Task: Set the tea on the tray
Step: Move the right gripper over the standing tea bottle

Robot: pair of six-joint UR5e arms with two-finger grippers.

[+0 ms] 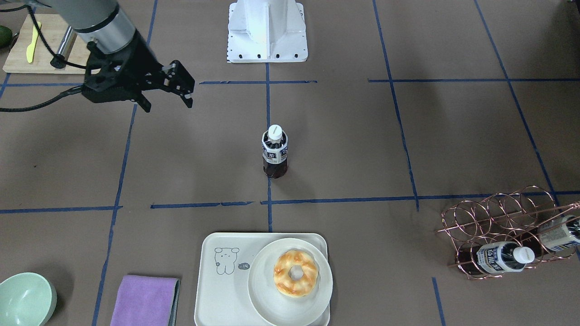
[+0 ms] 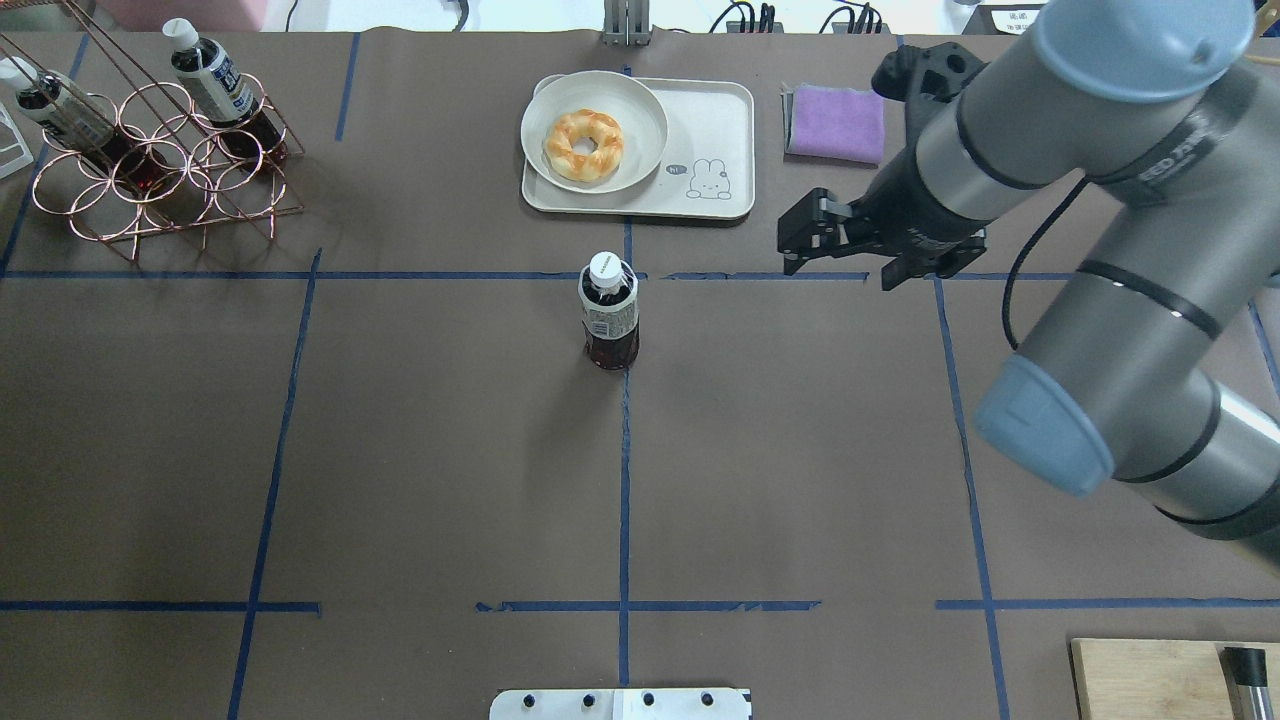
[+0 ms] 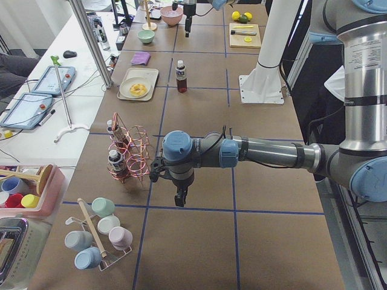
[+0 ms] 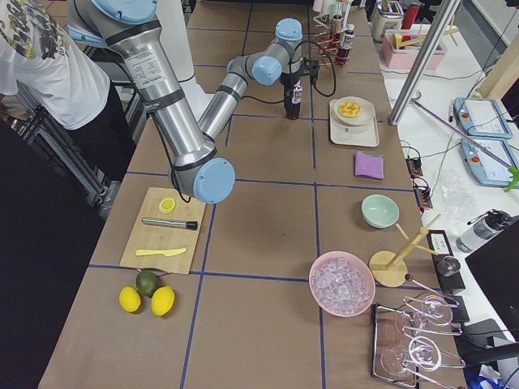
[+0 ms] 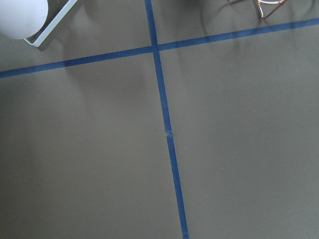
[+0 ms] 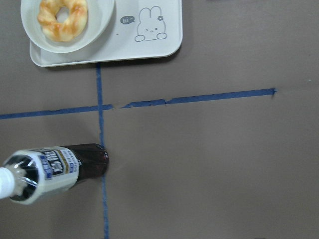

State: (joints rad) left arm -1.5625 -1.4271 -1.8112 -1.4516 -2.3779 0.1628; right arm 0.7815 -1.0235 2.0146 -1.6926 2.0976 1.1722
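The tea [image 1: 275,151] [image 2: 610,312] [image 6: 50,169] is a small clear bottle of dark liquid with a white cap, standing upright on the table's centre line. The cream tray [image 1: 217,294] [image 2: 715,120] [image 6: 149,45] lies a short way beyond it, with bare room beside its little drawn animal. My right gripper [image 1: 168,105] [image 2: 838,272] hovers open and empty, well to the right of the bottle as the overhead view shows it. The left gripper [image 3: 179,202] hangs over bare table beside a wire rack; it is open.
A round plate [image 1: 263,290] with a glazed doughnut [image 1: 295,273] fills half the tray. A copper wire rack [image 1: 503,226] holds two more bottles. A purple cloth [image 1: 145,301], a green bowl [image 1: 25,301] and a wooden board [image 1: 45,45] lie on the right arm's side.
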